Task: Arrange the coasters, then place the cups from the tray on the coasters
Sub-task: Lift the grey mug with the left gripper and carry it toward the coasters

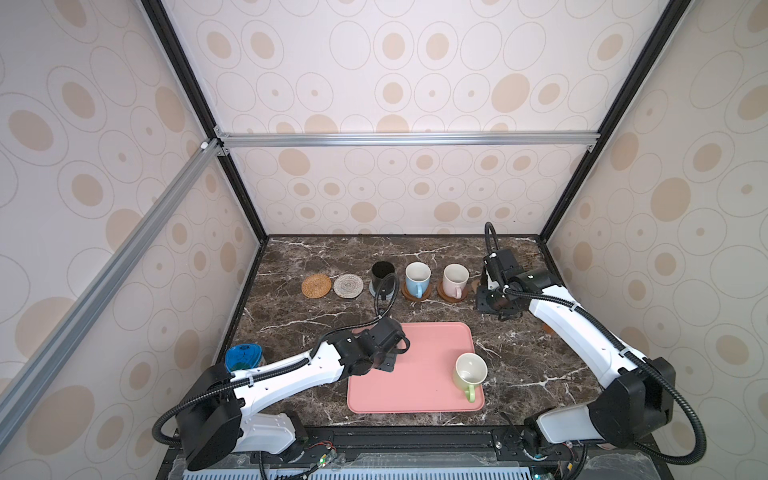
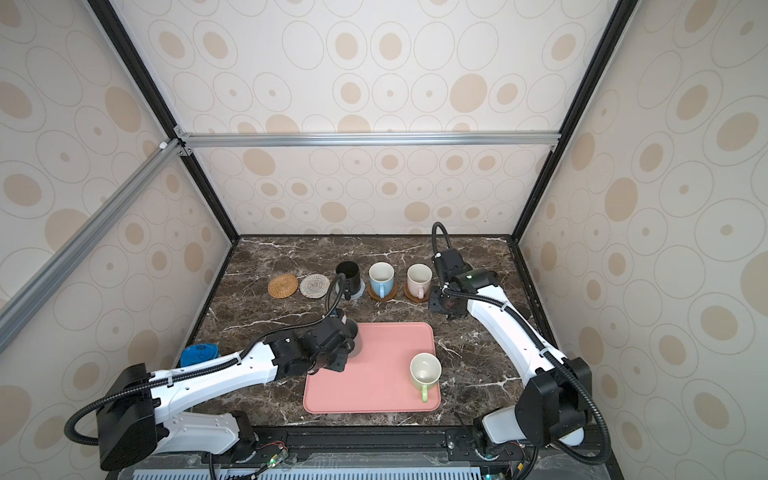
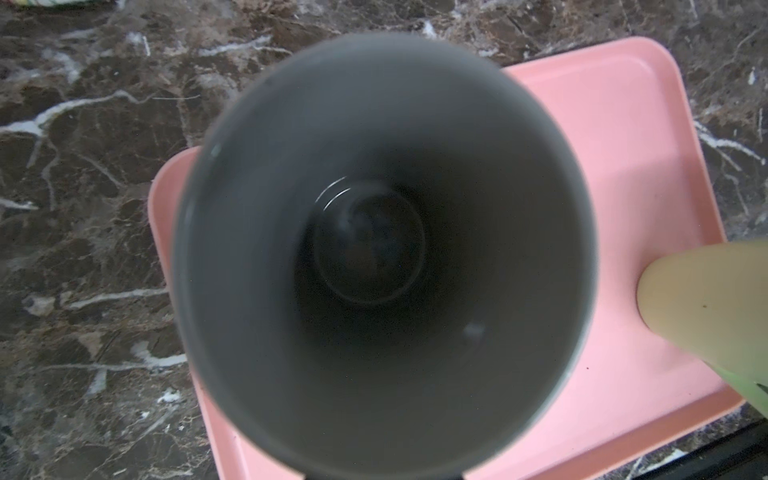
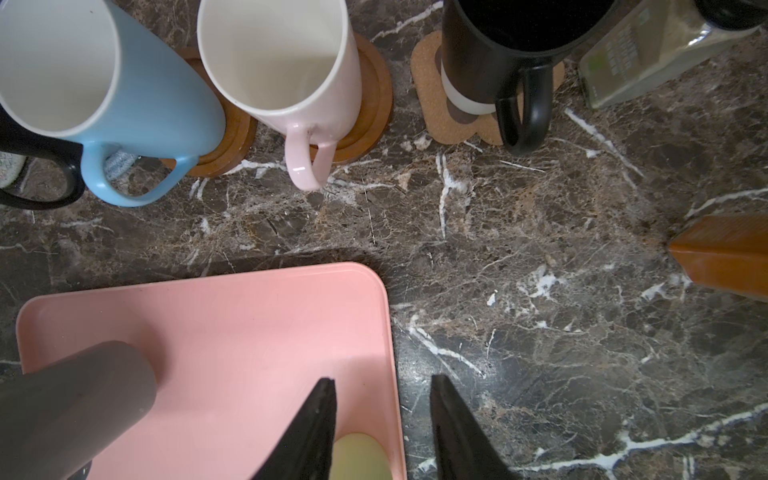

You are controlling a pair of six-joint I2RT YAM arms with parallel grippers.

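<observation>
My left gripper (image 2: 347, 347) is shut on the grey cup (image 3: 382, 249) at the far left corner of the pink tray (image 1: 415, 390); the cup hides its fingers. A pale green cup (image 1: 470, 372) stands on the tray's right side. In the back row lie a bare tan rattan coaster (image 1: 316, 286) and a bare cream woven coaster (image 1: 348, 285). A black cup (image 1: 382, 274), a blue cup (image 1: 417, 278) and a pink cup (image 1: 455, 279) stand on coasters. Another black cup (image 4: 498, 50) stands on the paw coaster (image 4: 428, 95). My right gripper (image 4: 382, 399) hangs open and empty right of the pink cup.
A blue-lidded can (image 1: 243, 357) stands at the table's left edge behind my left arm. An amber bottle (image 4: 723, 253) and a clear jar (image 4: 648, 54) stand near the right wall, close to my right gripper.
</observation>
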